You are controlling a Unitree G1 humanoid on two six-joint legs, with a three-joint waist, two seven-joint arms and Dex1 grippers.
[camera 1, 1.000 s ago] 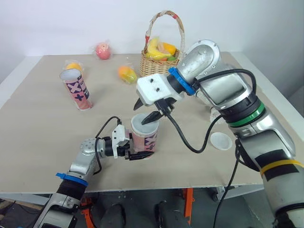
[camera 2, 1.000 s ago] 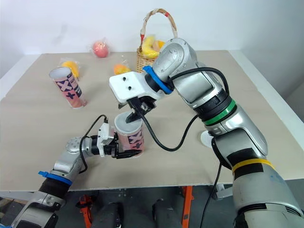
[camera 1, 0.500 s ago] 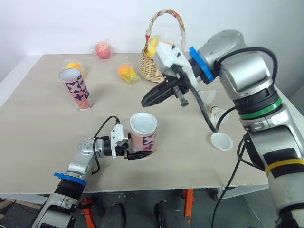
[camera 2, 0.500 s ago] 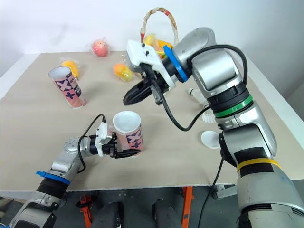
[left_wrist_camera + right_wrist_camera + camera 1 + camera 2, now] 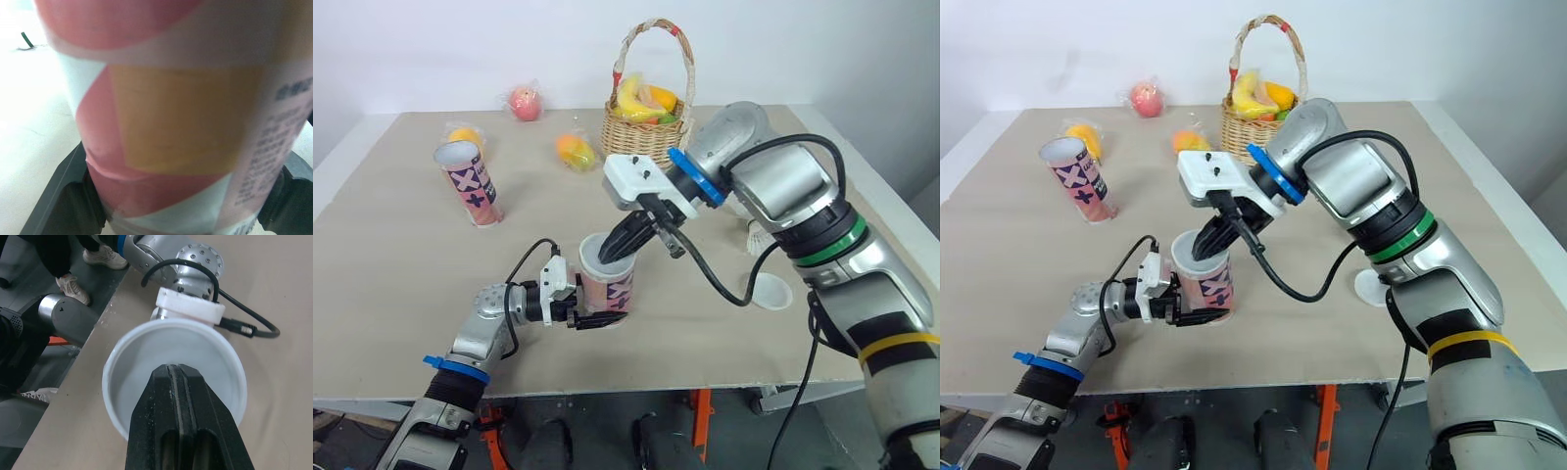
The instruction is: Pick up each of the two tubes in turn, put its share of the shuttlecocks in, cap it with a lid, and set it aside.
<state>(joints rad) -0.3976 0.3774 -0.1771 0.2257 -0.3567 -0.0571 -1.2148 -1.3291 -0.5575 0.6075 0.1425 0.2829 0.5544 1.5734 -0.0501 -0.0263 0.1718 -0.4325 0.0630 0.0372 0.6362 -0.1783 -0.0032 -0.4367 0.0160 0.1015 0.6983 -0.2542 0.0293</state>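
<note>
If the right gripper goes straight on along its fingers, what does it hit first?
The inside of the open tube that the left gripper holds. The right gripper, fingers shut, points down into its mouth. Probably the inner wall before the bottom, but depth is unclear.

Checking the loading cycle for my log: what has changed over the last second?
The right gripper swung up and away toward the basket, then came back down; its shut fingertips now sit at the mouth of the tube. Nothing visibly taken or released. The left gripper stays clamped on that tube; the second tube, lid and basket have not moved.
</note>
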